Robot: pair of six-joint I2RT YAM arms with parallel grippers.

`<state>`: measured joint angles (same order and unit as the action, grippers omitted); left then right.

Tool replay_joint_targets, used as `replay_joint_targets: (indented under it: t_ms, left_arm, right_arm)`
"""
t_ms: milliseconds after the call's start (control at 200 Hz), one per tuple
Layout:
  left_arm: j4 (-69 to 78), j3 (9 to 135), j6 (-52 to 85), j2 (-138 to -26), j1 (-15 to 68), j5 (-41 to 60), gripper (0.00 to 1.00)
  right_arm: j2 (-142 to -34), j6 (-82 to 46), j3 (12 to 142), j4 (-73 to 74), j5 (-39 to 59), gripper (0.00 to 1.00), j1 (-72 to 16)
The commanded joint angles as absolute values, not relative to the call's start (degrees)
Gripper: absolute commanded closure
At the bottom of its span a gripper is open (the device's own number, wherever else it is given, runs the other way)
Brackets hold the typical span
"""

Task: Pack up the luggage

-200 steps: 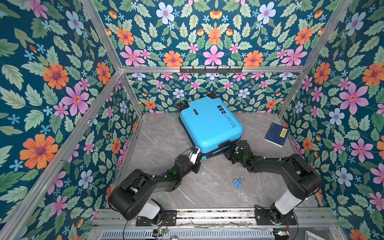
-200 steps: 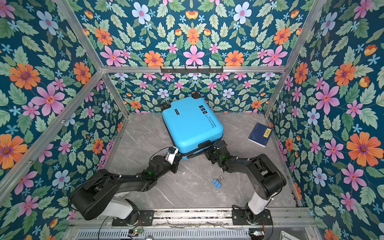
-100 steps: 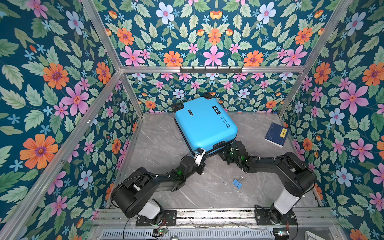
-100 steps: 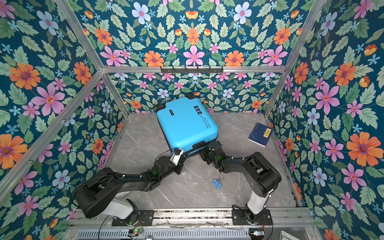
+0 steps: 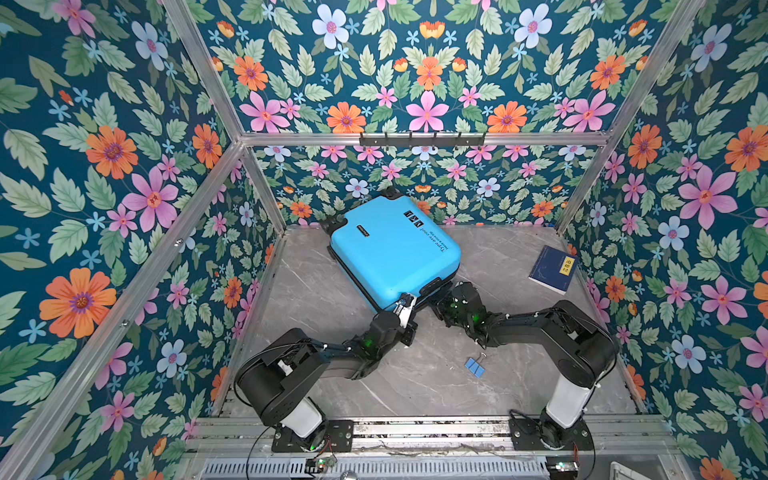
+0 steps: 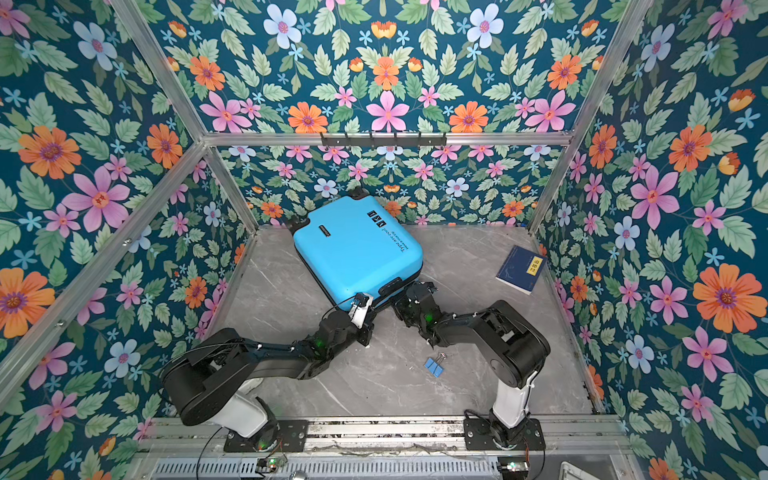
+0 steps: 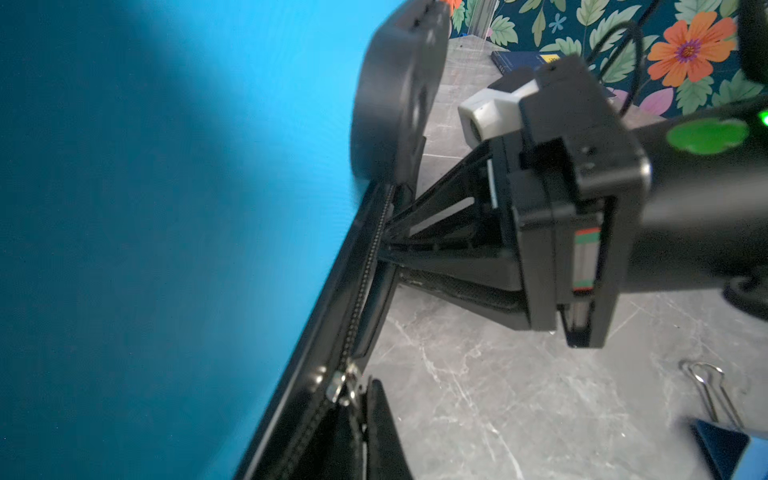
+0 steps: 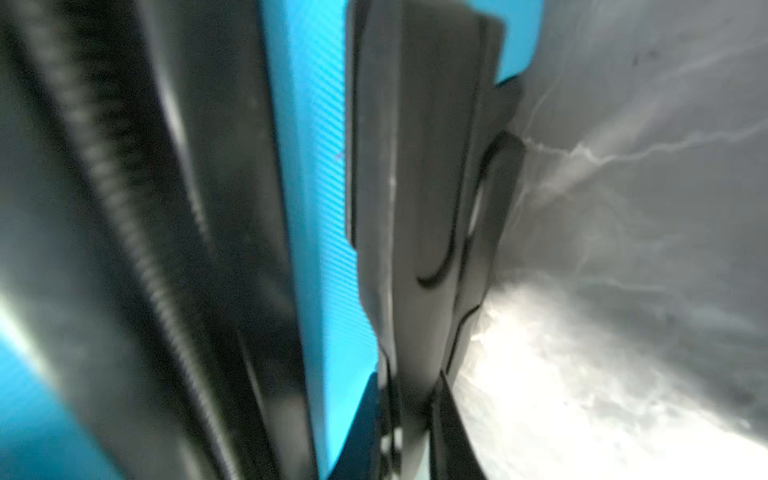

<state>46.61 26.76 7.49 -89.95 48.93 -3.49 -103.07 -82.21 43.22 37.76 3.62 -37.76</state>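
The closed luggage (image 5: 395, 249) is lying by the back wall (image 5: 457, 183), near corner pointing between both arms; left gripper (image 5: 406, 300) is pinching its zipper pull (image 7: 343, 386) there, right gripper (image 5: 445, 297) clamping the adjoining edge.

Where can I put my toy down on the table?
Bare table lies between the left wall and the suitcase. There is more between the suitcase and the book, and along the front rail past the clip. It is crowded where the left gripper and right gripper meet the suitcase's near edge.
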Motion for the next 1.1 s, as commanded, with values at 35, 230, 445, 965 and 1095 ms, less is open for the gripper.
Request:
replay_joint_targets:
  t_ms: [35, 230, 445, 965, 1095]
  left_arm:
    - [56.3, 29.5, 6.2, -91.2, 50.6, 9.3, 1.0]
    - [56.3, 30.7, 6.1, -91.9, 51.2, 7.5, 1.0]
    - [56.6, 27.7, 6.2, -89.1, 51.2, 4.1, 1.0]
    - [54.2, 21.3, 5.1, -81.5, 51.1, 0.4, 1.0]
    - [54.1, 19.1, 5.5, -79.4, 51.1, -0.5, 1.0]
  right_arm:
    - [-103.5, -78.2, 43.8, 40.6, 11.1, 1.0, -40.4]
    - [-103.6, -78.4, 43.5, 40.9, 10.2, 1.0, -41.7]
    - [-102.0, -78.0, 41.8, 40.7, 8.7, 1.0, -41.7]
    - [-97.9, -72.2, 39.2, 40.6, 9.8, 0.3, -42.8]
    - [-91.0, -68.4, 36.3, 34.8, 7.3, 0.25, -42.6]
